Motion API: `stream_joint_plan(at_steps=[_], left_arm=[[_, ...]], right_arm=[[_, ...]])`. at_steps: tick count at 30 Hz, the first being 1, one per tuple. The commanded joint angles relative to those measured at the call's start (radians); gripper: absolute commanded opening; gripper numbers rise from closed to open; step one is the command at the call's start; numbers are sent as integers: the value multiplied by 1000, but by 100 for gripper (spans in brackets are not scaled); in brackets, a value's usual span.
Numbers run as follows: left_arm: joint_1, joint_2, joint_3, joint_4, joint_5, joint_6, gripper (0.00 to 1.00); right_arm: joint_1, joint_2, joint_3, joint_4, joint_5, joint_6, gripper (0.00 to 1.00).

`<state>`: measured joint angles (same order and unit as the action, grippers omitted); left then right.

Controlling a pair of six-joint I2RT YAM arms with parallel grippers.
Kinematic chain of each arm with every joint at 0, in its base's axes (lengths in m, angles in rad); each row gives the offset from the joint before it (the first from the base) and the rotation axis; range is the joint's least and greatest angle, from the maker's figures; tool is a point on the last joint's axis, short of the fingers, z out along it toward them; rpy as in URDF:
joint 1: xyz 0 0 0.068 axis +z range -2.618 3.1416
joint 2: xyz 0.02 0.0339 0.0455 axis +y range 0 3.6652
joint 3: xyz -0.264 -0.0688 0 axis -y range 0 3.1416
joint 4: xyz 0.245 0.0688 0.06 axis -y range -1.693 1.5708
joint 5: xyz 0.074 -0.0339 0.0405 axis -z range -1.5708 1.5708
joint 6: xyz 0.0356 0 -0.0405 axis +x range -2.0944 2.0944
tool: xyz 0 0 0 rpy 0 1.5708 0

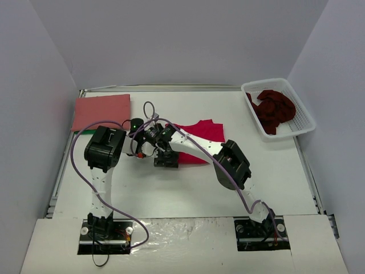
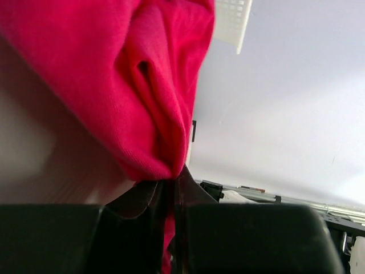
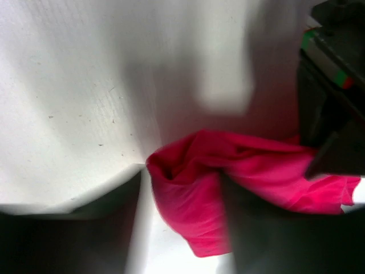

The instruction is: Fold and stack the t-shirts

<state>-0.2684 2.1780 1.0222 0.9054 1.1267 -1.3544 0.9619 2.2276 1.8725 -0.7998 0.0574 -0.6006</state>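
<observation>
A bright crimson t-shirt (image 1: 201,132) lies mostly flat at mid-table. My left gripper (image 1: 147,149) sits at its left end. In the left wrist view that gripper (image 2: 170,184) is shut on a bunched fold of the crimson t-shirt (image 2: 131,85). My right gripper (image 1: 166,158) hovers right beside it. In the right wrist view its fingers (image 3: 182,191) stand apart around a loose crimson fold (image 3: 194,194), with bare table showing beside one finger. A salmon-red t-shirt (image 1: 102,111) lies folded flat at the back left. A dark maroon t-shirt (image 1: 275,109) is heaped in the basket.
The white lattice basket (image 1: 304,124) stands at the back right, against the wall. Both arms reach inward and crowd together over the table's middle. A purple cable (image 1: 149,108) loops above the wrists. White walls close in the left, back and right sides.
</observation>
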Motion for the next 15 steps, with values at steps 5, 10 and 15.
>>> stream_joint_plan(at_steps=[5, 10, 15], left_arm=[[12, -86, 35, 35, 56, 23, 2], [58, -135, 23, -79, 59, 152, 2], [93, -164, 64, -438, 33, 439, 2]], right_arm=[[-47, -247, -143, -79, -187, -70, 100], [-267, -583, -407, -263, -396, -272, 100], [-489, -753, -573, -240, -376, -268, 100]])
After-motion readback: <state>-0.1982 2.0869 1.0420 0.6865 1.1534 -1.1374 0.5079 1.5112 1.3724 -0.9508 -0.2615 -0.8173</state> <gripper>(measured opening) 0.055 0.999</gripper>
